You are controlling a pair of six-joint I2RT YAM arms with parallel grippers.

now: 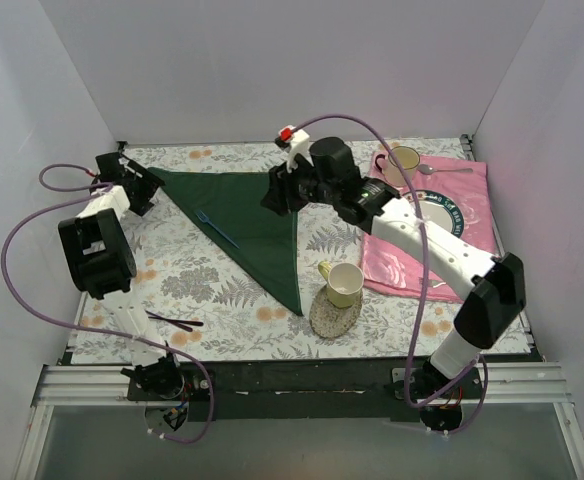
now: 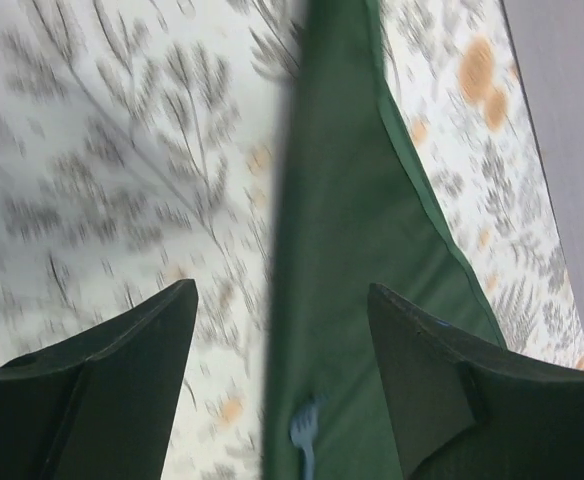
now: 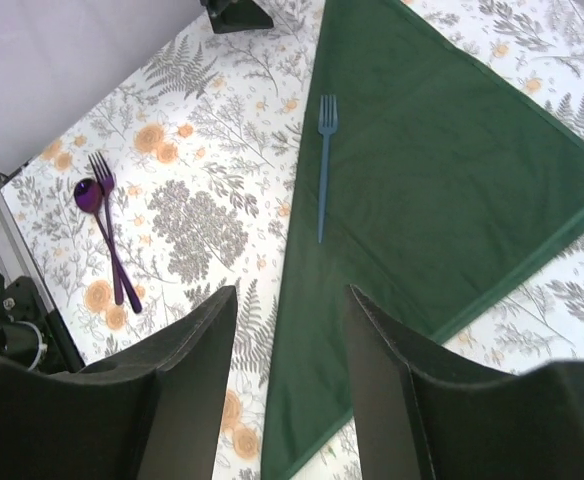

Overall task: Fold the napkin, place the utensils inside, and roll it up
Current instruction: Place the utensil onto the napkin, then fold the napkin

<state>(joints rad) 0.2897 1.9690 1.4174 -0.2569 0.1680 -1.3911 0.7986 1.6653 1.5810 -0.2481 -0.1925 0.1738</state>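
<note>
Two hazards are to be weighed from this layout. The napkin [image 1: 247, 225] is laid flat as a folded triangle on the flowered tablecloth [image 1: 202, 290], and the slate-blue fork [image 1: 215, 229] is rested on it just inside the long left edge, tines towards the far-left corner. The left gripper [image 1: 144, 188] is held near that far-left corner and the right gripper [image 1: 277, 190] near the far-right one; both sets of jaws are seen parted, with nothing between them. Because the fork is placed so close to the edge, it could be nudged off the cloth or skewed if a finger is brought down beside it, and it could be slid out of an open end once rolling is begun. A single layer might also be pinched instead of both, so that the fold is pulled open. The left wrist view is blurred, so how near the corner lies to those fingers cannot be judged with confidence.
</note>
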